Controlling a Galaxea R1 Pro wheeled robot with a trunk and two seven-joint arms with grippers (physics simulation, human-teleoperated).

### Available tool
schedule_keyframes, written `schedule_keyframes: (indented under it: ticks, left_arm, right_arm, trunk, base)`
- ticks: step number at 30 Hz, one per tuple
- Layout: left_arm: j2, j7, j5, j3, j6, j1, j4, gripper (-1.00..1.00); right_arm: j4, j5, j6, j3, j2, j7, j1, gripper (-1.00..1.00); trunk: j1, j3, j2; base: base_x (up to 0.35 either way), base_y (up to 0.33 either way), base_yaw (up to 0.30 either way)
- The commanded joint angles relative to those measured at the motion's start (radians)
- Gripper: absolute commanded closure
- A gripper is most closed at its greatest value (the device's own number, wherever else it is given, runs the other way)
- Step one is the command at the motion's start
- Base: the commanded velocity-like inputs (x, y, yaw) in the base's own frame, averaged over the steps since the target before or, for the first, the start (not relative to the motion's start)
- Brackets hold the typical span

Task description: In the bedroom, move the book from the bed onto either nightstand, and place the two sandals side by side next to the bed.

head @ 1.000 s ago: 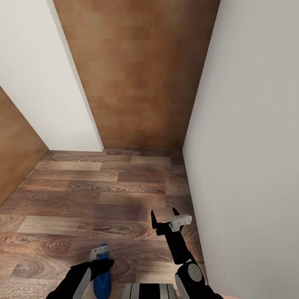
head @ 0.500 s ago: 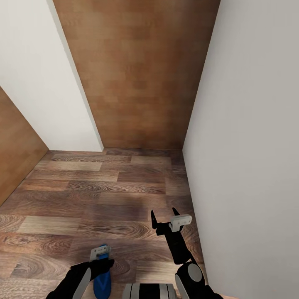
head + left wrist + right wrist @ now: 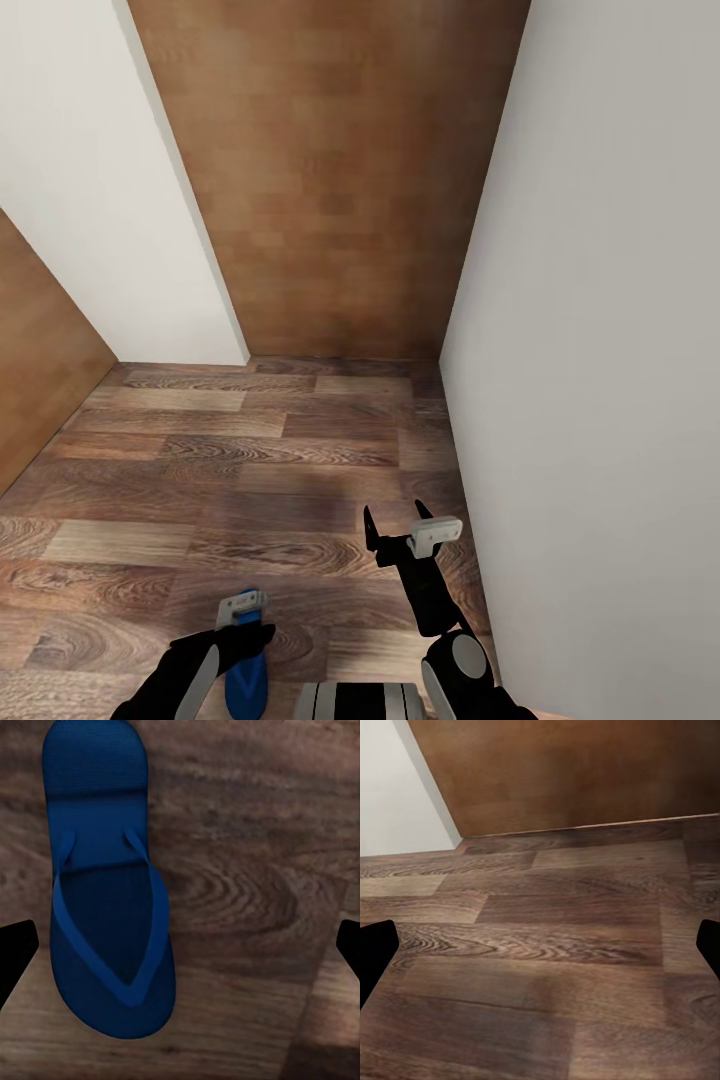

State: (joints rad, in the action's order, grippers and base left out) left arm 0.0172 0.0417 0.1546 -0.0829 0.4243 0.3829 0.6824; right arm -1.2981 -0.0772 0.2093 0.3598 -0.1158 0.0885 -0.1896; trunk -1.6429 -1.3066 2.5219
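Observation:
One bright blue sandal (image 3: 105, 892) lies flat on the wood floor, straps up. It also shows at the bottom of the head view, sandal (image 3: 247, 686), partly hidden under my left arm. My left gripper (image 3: 180, 952) hangs over it, open, its dark fingertips (image 3: 15, 952) far apart and touching nothing. In the head view the left gripper (image 3: 246, 640) points down at the sandal. My right gripper (image 3: 397, 520) is open and holds nothing, stretched forward low over bare floor near the right-hand wall. The book, the bed and the nightstand are out of view.
A white wall (image 3: 600, 350) stands close on the right, beside my right arm. A brown wood-panelled wall (image 3: 340, 180) closes the space ahead, with a white wall (image 3: 90, 200) and another wood panel (image 3: 40, 350) on the left. Dark plank floor (image 3: 250, 460) lies between them.

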Motion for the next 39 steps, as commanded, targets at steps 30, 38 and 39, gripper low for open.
schedule_keyframes:
  ticks: [30, 38, 39]
  left_arm:
    - [0.000, -0.007, -0.007, -0.167, -0.104, 0.034, 0.008, -1.00]
    - [-0.001, -0.006, -0.008, -0.166, -0.208, 0.037, -0.035, -1.00]
    - [-0.003, -0.006, -0.008, -0.166, -0.213, 0.037, -0.052, -1.00]
  right_arm:
    - [0.000, -0.003, 0.004, 0.004, -0.001, 0.005, -0.001, -1.00]
    - [0.000, -0.003, 0.004, 0.004, -0.001, 0.005, -0.001, -1.00]
    - [0.000, -0.003, 0.004, 0.004, -0.001, 0.005, -0.001, -1.00]
  trunk:
    - [0.000, -0.001, 0.000]
    - [0.000, -0.001, 0.000]
    - [0.000, -0.001, 0.000]
  base:
    - [0.000, 0.000, 0.000]
    - [0.000, 0.000, 0.000]
    - [0.000, 0.000, 0.000]
